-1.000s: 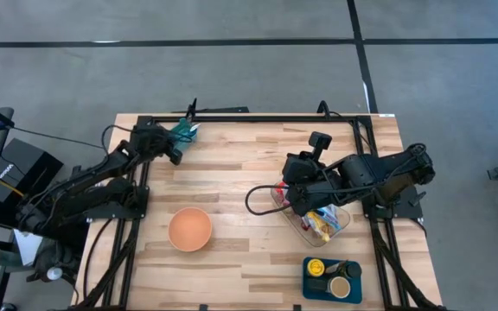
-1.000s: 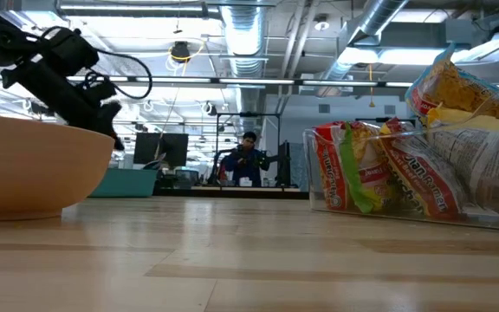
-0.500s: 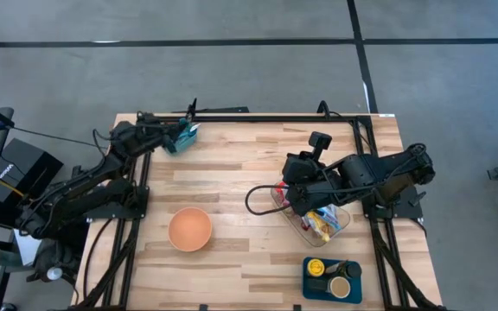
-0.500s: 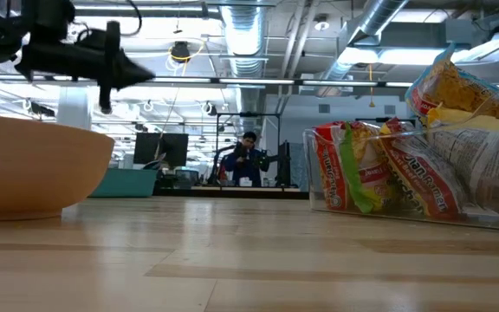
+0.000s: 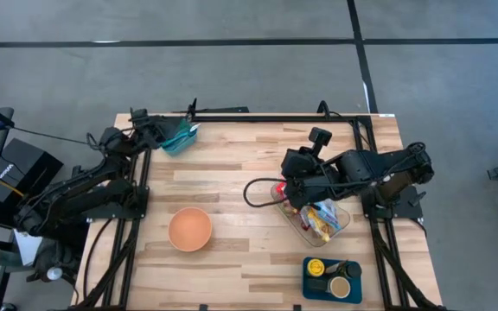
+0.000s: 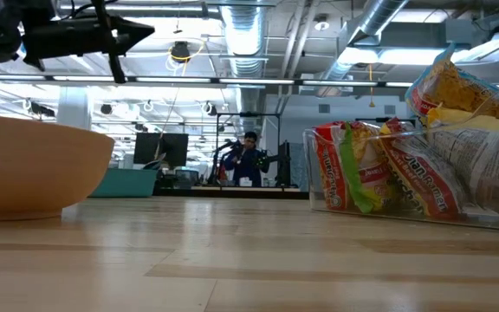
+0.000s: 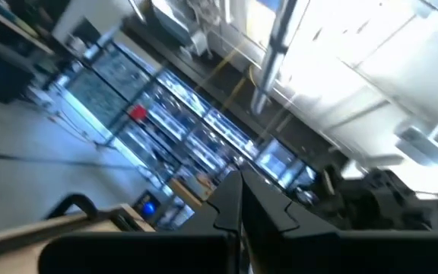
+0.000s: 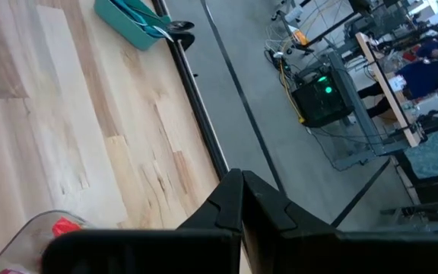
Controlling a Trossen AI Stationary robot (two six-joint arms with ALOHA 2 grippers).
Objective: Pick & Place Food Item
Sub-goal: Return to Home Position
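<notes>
Right gripper [image 8: 238,180], fingers pinched together and empty, hangs well above the noodle packs [image 5: 322,220] in the transparent bin [image 6: 319,204]. They're likely light, crinkly and slippery, best nipped at a sealed edge. Left gripper [image 7: 239,183], likewise closed, hovers beside the green bin [image 5: 178,138].

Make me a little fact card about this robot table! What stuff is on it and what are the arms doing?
table: wooden, an arm at each side
green bin: corner by left arm, utensils inside
orange bowl: left side, looks empty
transparent bin: right side, holds noodle packs
blue tray: front right, small containers on it
left gripper: jaws shut, empty, raised near green bin
right gripper: jaws shut, empty, well above transparent bin
</notes>
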